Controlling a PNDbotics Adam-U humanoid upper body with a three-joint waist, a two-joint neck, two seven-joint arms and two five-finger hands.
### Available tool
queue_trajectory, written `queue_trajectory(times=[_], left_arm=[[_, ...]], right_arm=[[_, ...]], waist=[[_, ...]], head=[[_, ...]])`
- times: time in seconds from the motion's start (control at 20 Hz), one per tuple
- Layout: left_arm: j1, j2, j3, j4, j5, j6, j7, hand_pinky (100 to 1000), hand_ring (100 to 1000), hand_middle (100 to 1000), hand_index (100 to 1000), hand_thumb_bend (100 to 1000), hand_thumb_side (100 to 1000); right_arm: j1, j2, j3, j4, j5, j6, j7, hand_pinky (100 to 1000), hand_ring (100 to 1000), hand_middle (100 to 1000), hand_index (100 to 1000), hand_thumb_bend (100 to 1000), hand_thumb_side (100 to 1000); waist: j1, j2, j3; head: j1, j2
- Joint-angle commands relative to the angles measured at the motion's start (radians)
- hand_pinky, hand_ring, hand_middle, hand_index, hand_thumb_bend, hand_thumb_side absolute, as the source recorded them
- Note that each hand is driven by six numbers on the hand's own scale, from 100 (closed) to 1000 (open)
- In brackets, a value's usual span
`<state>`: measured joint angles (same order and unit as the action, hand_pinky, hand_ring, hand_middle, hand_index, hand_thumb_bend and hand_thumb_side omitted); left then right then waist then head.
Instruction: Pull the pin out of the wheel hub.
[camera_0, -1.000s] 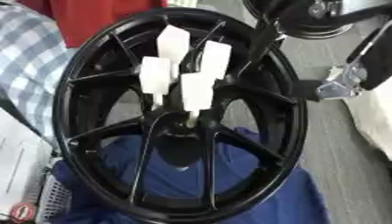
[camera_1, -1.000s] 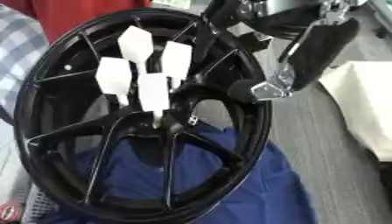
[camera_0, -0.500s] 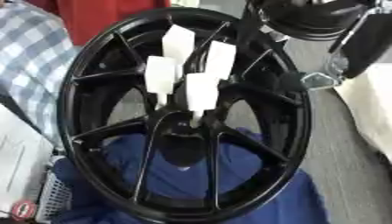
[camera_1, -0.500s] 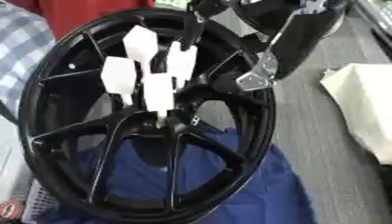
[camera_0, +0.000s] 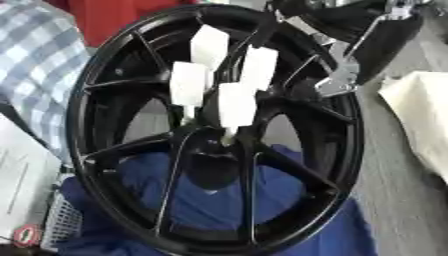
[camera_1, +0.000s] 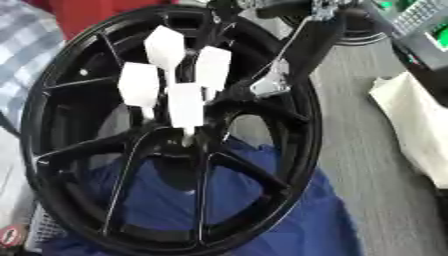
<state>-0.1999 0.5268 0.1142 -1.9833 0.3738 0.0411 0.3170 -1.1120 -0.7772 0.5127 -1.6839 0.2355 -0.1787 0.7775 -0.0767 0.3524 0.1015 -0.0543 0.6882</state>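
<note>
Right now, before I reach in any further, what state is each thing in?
Wheel: black, standing tilted on a blue cloth.
Pins: four white ones, all seated at the hub, none pulled.
Right hand: over the wheel's upper right rim, short of the pins; finger state unclear.
Left hand: out of view.

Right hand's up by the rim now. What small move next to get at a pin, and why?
Probably ease the right hand left and down toward the nearest pin. Four white pins stand in the hub, none grasped, and the hand sits over the wheel's upper right rim, short of them.
</note>
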Motion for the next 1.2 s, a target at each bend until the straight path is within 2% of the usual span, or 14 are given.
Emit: queue_trajectory(times=[0.05, 0.3, 0.75, 0.95, 1.2], left_arm=[[-0.009, 0.025, 0.002, -0.017, 0.002, -0.001, -0.004, 810, 768, 713, 786, 623, 452], [-0.010, 0.024, 0.001, -0.017, 0.003, 0.000, -0.006, 811, 768, 714, 787, 621, 452], [-0.011, 0.023, 0.001, -0.017, 0.003, 0.001, -0.008, 812, 768, 715, 787, 617, 452], [-0.012, 0.023, 0.001, -0.017, 0.003, 0.002, -0.009, 812, 768, 716, 787, 614, 452], [-0.015, 0.019, -0.001, -0.017, 0.004, 0.002, -0.010, 812, 767, 716, 787, 611, 453]], right_arm=[[-0.018, -0.010, -0.001, 0.000, 0.040, 0.049, -0.027, 855, 825, 768, 888, 390, 539], [-0.016, -0.005, 0.003, -0.003, 0.077, 0.149, -0.064, 848, 821, 756, 896, 410, 572], [-0.015, 0.011, 0.025, 0.009, 0.103, 0.314, -0.056, 821, 785, 712, 872, 399, 616], [-0.016, 0.017, 0.031, 0.017, 0.099, 0.358, -0.051, 810, 775, 694, 847, 391, 611], [-0.020, 0.029, 0.043, 0.038, 0.128, 0.379, -0.057, 799, 771, 685, 831, 417, 602]], waist=[[0.004, -0.014, 0.001], [0.000, -0.012, -0.001], [-0.005, -0.011, -0.003], [-0.007, -0.008, -0.005], [-0.010, -0.004, -0.006]], head=[[-0.002, -0.009], [0.001, -0.007], [0.002, -0.004], [0.003, -0.002], [0.000, -0.006]])
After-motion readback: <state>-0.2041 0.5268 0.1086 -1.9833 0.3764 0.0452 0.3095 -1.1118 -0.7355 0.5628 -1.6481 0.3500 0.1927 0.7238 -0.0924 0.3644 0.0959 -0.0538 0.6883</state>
